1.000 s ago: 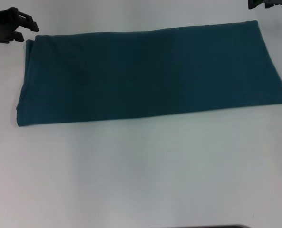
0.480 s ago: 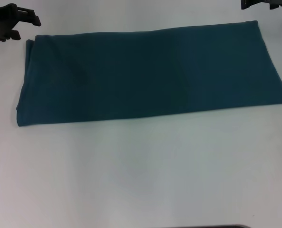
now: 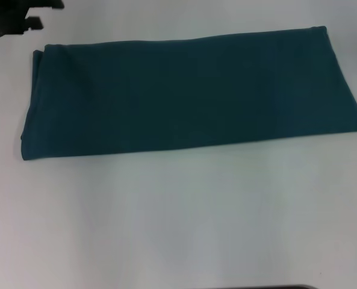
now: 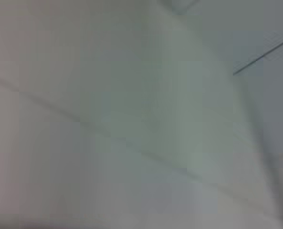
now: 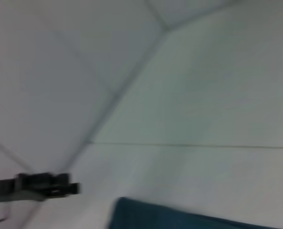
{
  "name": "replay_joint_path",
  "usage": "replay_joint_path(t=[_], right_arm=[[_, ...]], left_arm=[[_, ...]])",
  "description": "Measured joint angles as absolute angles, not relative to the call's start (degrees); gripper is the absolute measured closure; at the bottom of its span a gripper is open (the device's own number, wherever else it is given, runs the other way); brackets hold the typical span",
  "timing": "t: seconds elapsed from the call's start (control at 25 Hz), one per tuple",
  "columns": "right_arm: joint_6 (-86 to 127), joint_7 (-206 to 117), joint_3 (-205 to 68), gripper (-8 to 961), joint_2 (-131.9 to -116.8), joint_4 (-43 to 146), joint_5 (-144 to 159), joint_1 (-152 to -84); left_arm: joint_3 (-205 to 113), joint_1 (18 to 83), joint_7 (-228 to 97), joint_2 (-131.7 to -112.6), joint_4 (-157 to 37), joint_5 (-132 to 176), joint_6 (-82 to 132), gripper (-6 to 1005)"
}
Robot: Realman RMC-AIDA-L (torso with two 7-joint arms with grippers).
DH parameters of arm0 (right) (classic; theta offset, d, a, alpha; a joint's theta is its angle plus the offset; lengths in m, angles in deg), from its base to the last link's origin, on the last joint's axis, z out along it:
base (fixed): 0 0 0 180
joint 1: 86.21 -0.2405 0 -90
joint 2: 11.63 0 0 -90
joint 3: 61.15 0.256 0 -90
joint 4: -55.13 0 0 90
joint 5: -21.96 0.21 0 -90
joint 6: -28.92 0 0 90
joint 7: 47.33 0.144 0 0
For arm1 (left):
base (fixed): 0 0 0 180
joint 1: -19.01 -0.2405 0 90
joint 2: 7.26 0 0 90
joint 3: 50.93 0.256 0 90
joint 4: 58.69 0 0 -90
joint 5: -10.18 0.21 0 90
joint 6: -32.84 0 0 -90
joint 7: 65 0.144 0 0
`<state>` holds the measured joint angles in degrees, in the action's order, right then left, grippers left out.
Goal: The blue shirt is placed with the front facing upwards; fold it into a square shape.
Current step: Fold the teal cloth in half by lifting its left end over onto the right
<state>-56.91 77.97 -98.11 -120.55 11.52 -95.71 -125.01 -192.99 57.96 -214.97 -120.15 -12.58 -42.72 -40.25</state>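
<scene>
The blue shirt (image 3: 190, 93) lies folded into a long flat band across the far half of the white table (image 3: 178, 217), its plain side up. My left gripper (image 3: 49, 14) hangs at the far left corner of the head view, just beyond the shirt's left end and clear of the cloth, its two dark fingers apart and empty. The right wrist view catches that same left gripper (image 5: 48, 185) farther off, along with one end of the shirt (image 5: 179, 217). My right gripper is out of the head view.
Bare white tabletop fills the near half in front of the shirt. A dark edge (image 3: 256, 287) shows at the bottom of the head view. The left wrist view shows only pale surface.
Both arms have drawn back and up from the shirt's far corners. The right gripper has left the head view, the left one is half out of it. The shirt has not moved.
</scene>
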Motion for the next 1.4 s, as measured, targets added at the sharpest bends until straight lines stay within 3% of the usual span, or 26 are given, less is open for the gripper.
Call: replay_joint_path(t=[0.2, 0.36, 0.52, 1.4], right_arm=[[-65.3, 63.4, -97.7, 35, -123.68, 10.7, -85.1, -115.0], [-67.0, 60.2, -97.6, 37, -126.16, 11.2, -84.3, -109.2], [-67.1, 59.5, -96.6, 37, -127.74, 11.9, -84.2, -105.7], [-65.9, 58.3, -94.8, 38, -127.36, 15.7, -84.3, -108.0]], left_arm=[[-195.6, 51.6, -209.8, -122.26, -12.5, -53.3, -46.2, 277], [-195.8, 47.1, -209.5, -125.16, -13.8, -55.8, -45.9, 279], [-197.3, 44.4, -207.4, -127.13, -17.3, -57.5, -43.1, 280], [-202.0, 42.3, -208.5, -127.46, -27.7, -57.2, -29.4, 282]])
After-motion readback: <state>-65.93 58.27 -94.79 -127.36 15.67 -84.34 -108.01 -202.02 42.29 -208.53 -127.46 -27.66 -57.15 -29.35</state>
